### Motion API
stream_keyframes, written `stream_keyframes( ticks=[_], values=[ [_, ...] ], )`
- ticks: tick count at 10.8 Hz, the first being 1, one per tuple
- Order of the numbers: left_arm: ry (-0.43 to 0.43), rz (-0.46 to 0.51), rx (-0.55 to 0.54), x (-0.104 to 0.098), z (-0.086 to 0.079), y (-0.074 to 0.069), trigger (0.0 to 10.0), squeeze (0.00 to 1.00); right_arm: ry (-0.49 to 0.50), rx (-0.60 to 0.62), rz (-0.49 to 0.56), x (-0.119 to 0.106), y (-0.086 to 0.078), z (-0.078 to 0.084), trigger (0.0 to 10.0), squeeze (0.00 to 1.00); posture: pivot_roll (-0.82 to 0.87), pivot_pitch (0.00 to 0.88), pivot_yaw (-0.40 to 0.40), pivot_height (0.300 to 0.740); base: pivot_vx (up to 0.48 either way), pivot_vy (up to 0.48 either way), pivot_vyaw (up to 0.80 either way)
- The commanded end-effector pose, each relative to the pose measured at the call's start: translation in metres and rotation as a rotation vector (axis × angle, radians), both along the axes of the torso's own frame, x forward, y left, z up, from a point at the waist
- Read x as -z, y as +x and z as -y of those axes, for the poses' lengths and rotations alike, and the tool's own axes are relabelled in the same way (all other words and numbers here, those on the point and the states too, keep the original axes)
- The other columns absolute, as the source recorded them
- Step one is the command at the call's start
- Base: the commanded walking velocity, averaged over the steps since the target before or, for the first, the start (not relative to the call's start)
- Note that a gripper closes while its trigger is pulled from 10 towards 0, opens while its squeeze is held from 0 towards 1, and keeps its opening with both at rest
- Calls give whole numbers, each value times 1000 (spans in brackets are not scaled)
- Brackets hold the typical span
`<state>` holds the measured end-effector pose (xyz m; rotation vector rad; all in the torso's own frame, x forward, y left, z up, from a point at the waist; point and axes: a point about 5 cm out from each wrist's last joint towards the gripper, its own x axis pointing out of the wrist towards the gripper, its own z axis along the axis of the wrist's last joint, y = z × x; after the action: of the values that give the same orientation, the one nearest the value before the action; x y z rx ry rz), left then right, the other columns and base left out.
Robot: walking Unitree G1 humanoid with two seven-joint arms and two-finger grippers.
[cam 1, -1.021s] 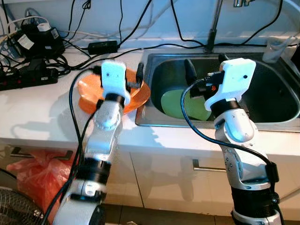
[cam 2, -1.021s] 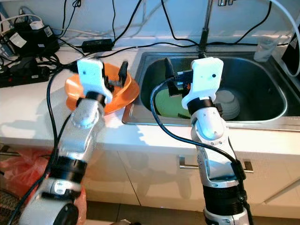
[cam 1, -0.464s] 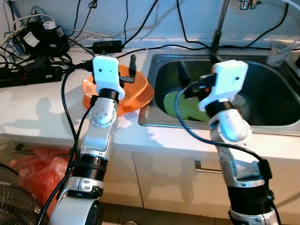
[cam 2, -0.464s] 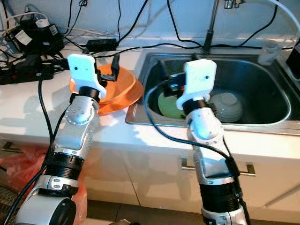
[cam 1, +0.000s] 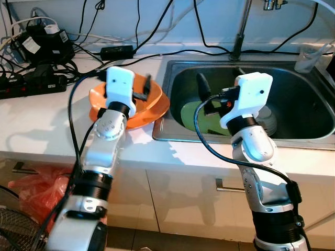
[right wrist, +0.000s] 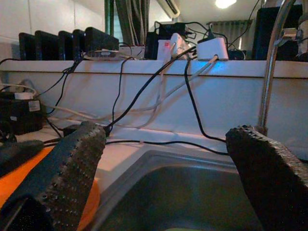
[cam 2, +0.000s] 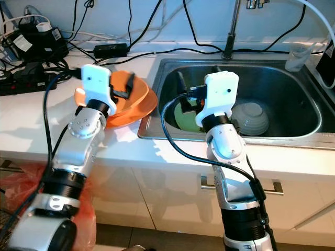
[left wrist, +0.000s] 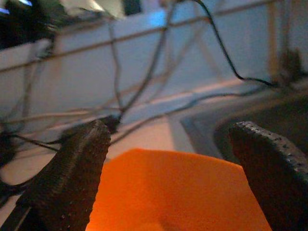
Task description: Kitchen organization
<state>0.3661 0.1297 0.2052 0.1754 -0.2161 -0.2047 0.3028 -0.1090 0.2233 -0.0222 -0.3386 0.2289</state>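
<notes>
Two dishes sit in the sink [cam 1: 309, 112]; left fingers [left wrist: 77, 178] apparently straddle the orange bowl [cam 1: 152, 104], right fingers [right wrist: 67, 168] spread

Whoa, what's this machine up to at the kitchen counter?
A two-armed robot is tidying dishes at a sink. Its left gripper hangs open over an orange bowl that sits on the white counter by the sink's edge. Its right gripper, also open, reaches over the basin, where a green plate and a grey bowl lie. Neither gripper is holding anything.
</notes>
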Motion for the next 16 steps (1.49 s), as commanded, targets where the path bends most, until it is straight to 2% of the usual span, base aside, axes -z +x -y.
stream_keyframes(
  ticks=[1,3,4,5,9,13,14,16],
  values=[
    [20,7,58,-12,3,3,10000,0,13,-9,-6,0,-2,0,10000,1000,-51,0,97,740,0,0,0],
    [24,27,135,-30,7,4,10000,0,10,-13,-19,2,-2,0,10000,1000,-45,0,89,740,0,0,0],
    [65,6,230,-29,16,2,10000,0,8,-14,-26,3,-2,0,10000,1000,-45,0,85,740,0,0,0],
    [196,-8,346,-22,23,-4,10000,0,-1,-18,-33,4,-2,0,10000,1000,-45,0,79,740,0,0,0],
    [311,-93,341,-4,8,3,10000,0,-13,-18,-35,3,-1,4,10000,1000,-51,0,80,740,0,0,0],
    [371,-204,341,16,-8,8,10000,0,-9,-26,-38,3,-2,2,10000,1000,-55,0,81,740,0,0,0],
    [412,-224,353,22,-10,8,10000,0,-8,-26,-39,2,-1,2,10000,1000,-57,0,78,740,0,0,0],
    [433,-217,360,20,-12,11,10000,0,-8,-25,-37,2,-1,3,10000,1000,-59,0,78,740,0,0,0]
  ],
)
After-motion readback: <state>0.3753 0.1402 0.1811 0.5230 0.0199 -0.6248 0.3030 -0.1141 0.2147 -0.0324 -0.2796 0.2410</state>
